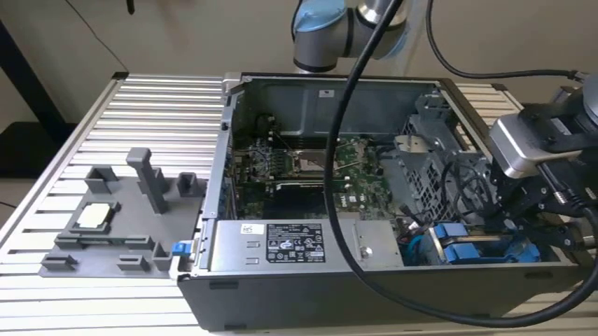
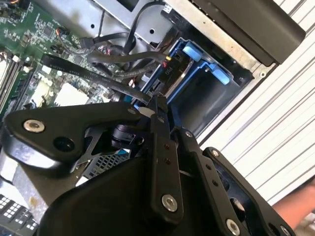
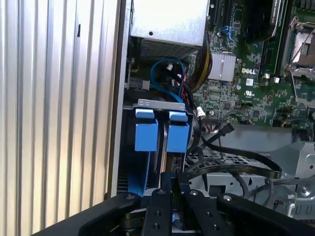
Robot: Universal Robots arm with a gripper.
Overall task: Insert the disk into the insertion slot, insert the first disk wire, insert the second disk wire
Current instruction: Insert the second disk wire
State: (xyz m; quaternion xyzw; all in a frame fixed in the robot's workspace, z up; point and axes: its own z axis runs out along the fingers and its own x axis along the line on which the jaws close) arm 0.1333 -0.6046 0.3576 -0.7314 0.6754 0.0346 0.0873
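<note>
My gripper (image 1: 525, 222) hangs over the grey drive cage at the exterior view's right, inside the open computer case. Its black fingers (image 2: 157, 110) stand close together, shut on the end of a black disk (image 3: 173, 215) wire, mostly hidden by the fingers. Just ahead of the fingertips lies the insertion slot (image 3: 158, 162), with two blue tabs (image 3: 146, 130) at its mouth. The same bay (image 2: 206, 93) appears in the second wrist view as a dark blue-framed opening. Loose black wires (image 2: 113, 61) with a black connector (image 3: 226, 129) lie beside the cage.
The case (image 1: 309, 287) holds a green motherboard (image 1: 309, 168) and a grey labelled power-supply box (image 1: 299, 245). A grey fixture (image 1: 122, 224) with a small square part stands on the ribbed table at the exterior view's left. A thick black cable (image 1: 355, 231) crosses over the case.
</note>
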